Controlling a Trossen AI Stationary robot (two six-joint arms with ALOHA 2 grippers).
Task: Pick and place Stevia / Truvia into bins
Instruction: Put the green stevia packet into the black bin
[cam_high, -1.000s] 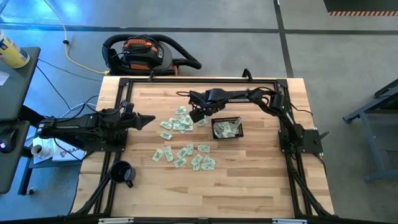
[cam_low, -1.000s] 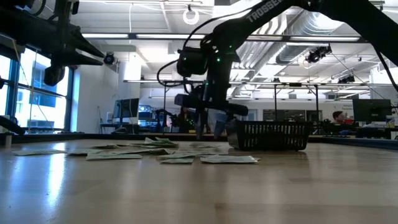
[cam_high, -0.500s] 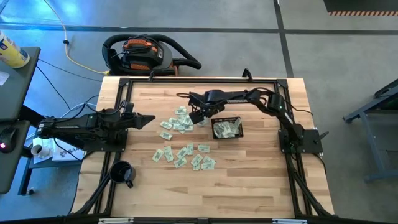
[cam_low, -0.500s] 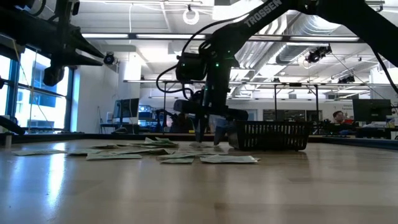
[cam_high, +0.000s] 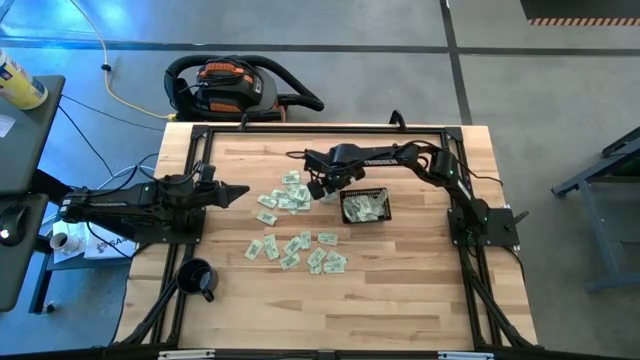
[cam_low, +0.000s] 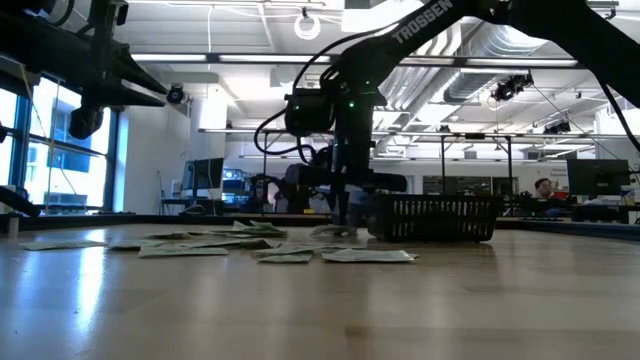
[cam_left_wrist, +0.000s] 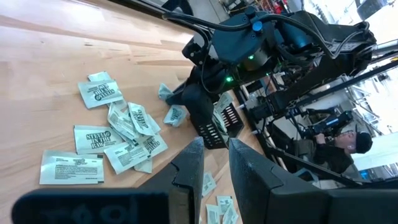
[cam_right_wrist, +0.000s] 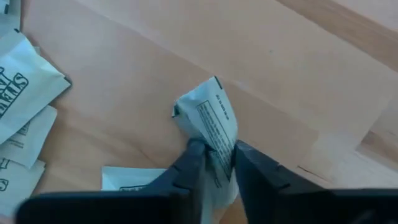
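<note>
- The right hand (cam_right_wrist: 214, 163) is down at the surface (cam_high: 400, 290), pinched on one sachet (cam_right_wrist: 208, 121) that stands crumpled and upright between its fingers.
- In the high view this hand (cam_high: 322, 190) sits just beside the black basket (cam_high: 365, 206), on the side facing the loose sachets (cam_high: 290, 195).
- The grip looks to be across the sachet's middle, so a straight, slow lift should keep it from slipping or tearing.
- Judging by the layout, the carry is short: rise clear of the basket's low wall, move over its middle, then let go low so the paper drops inside with those already there.
- Neighbouring sachets lie close; lifting vertically avoids dragging them.
- The left hand (cam_left_wrist: 214, 162) waits off at the left side of the surface, fingers slightly apart and holding nothing.
</note>
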